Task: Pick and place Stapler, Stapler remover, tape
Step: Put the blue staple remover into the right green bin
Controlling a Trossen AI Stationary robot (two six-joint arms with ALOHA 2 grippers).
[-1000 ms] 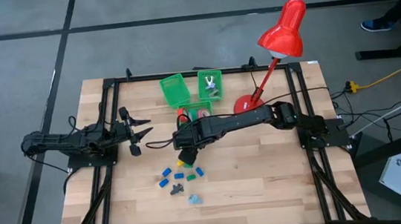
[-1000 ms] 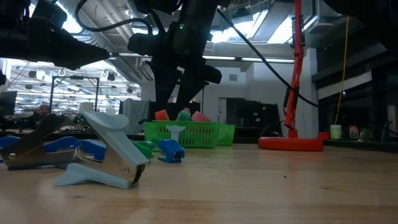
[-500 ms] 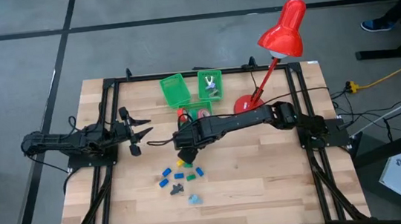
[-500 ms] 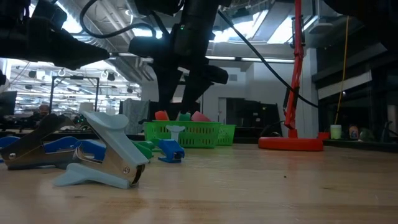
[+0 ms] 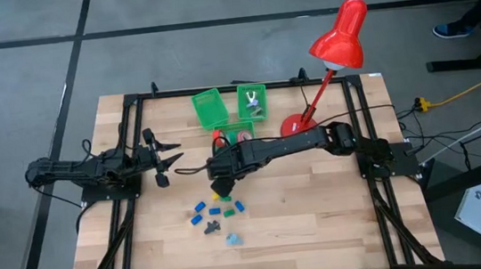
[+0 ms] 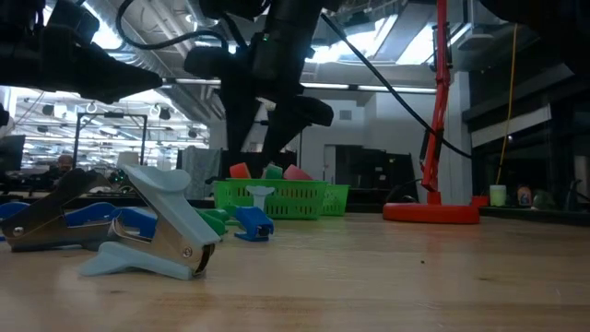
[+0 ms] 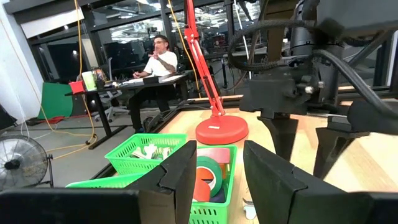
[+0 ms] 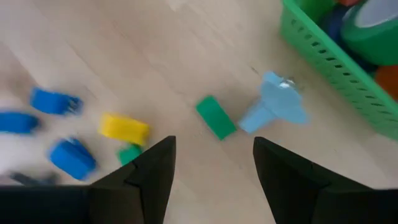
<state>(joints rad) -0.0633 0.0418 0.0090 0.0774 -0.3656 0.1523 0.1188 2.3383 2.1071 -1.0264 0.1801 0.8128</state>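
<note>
Small blue, yellow and green staplers [image 8: 124,129] and a pale blue stapler remover [image 8: 277,102] lie loose on the wooden table. My right gripper [image 8: 214,146] hangs open above them, pointing steeply down, with nothing between its fingers; the high view shows it [image 5: 220,188] mid-table. Tape rolls [image 7: 208,174] in red, orange and green lie in a small green basket [image 5: 236,137]. Another stapler remover [image 6: 152,231] lies nearer the front edge. My left gripper [image 5: 164,156] waits level at the table's left, open and empty.
Two more green baskets [image 5: 211,109] [image 5: 252,102] stand at the far edge; one holds pale pieces. A red desk lamp [image 5: 338,43] stands at the far right, its base [image 5: 293,125] beside the baskets. Bare wood lies at the near right. A person sits beyond the table [image 7: 158,59].
My right gripper has rolled about its own pointing line while staying over the loose staplers; its fingers stay equally far apart. No object on the table has moved.
</note>
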